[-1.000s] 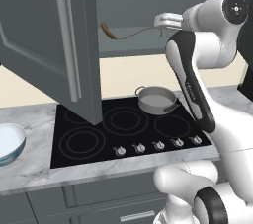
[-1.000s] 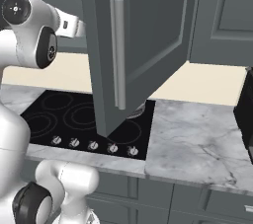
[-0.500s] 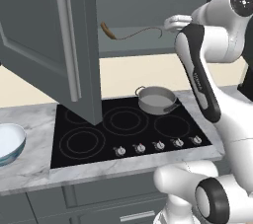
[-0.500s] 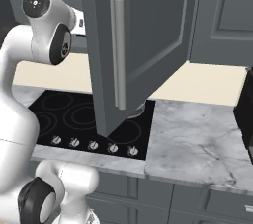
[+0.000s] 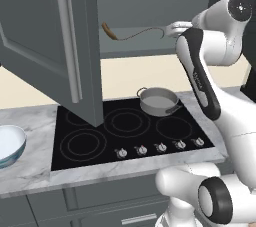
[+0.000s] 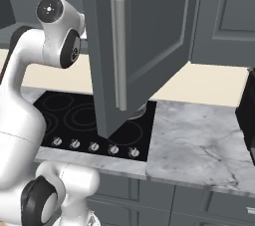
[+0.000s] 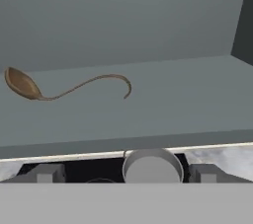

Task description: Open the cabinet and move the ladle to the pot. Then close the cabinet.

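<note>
we see the cabinet [image 5: 60, 46] standing open, its dark grey panelled door swung out over the black cooktop [image 5: 125, 131], a long silver bar handle [image 5: 70, 51] running down the door's face. in the right base view the same door [image 6: 134, 46] juts toward us and hides part of the stove behind it.

on the cabinet's bottom shelf [image 7: 148, 114] lies the ladle [image 7: 64, 87]. it is a slim thing: a brown, oval, wooden-looking bowl [image 7: 21, 84] at one end, then a thin dark shaft that bends in a loose wave and curls into a small hook at the other end. it lies flat on the grey shelf, well back from the front edge. from the left base view the ladle [image 5: 132, 33] shows back from the shelf's lip, brown end toward the open door, hooked end close to our gripper [image 5: 172, 28].

our gripper has its fingers spread wide with nothing between them; in the hand view the two grey fingertips [image 7: 44, 172] sit far apart at the bottom, short of the ladle.

below the shelf, the pot [image 5: 159, 101] sits on a rear burner, round, shallow, silver-grey, with thin loop handles. a pale bowl [image 5: 10, 143] rests on the marble counter [image 5: 30, 171] left of the cooktop.
</note>
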Tool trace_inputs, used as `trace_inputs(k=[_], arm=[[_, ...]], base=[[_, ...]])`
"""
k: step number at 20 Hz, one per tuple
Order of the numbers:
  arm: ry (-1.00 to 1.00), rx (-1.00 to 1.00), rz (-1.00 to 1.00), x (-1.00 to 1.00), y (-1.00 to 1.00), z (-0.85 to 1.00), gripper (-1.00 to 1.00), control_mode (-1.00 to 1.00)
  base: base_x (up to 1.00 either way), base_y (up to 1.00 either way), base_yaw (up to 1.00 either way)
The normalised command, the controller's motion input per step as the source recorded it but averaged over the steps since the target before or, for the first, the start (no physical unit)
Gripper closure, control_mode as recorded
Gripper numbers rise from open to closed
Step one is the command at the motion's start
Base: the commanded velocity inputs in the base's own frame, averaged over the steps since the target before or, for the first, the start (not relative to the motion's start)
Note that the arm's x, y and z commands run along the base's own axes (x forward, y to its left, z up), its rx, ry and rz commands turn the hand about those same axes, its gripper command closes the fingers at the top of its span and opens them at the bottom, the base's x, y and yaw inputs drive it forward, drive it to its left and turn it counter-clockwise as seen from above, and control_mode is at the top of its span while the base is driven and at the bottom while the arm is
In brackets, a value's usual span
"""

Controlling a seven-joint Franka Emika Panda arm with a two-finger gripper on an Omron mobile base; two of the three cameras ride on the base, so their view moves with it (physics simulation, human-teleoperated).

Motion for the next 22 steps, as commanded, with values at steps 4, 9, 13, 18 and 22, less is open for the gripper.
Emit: trace_inputs(k=[4,9,13,18,22], arm=[[0.00,0.00,0.00,0.46,0.00,-0.21,-1.00,-1.00],[0.00,0.00,0.00,0.54,-0.01,-0.03,-1.00,-1.00],[0.00,0.00,0.00,0.56,-0.02,0.00,-1.00,-1.00],[0.00,0.00,0.00,0.48,-0.07,0.00,-1.00,-1.00],[0.00,0.00,0.00,0.36,-0.09,0.00,-1.00,-1.00]], base=[[0.00,0.00,0.00],[0.00,0.00,0.00],[0.00,0.00,0.00],[0.00,0.00,0.00],[0.00,0.00,0.00]])
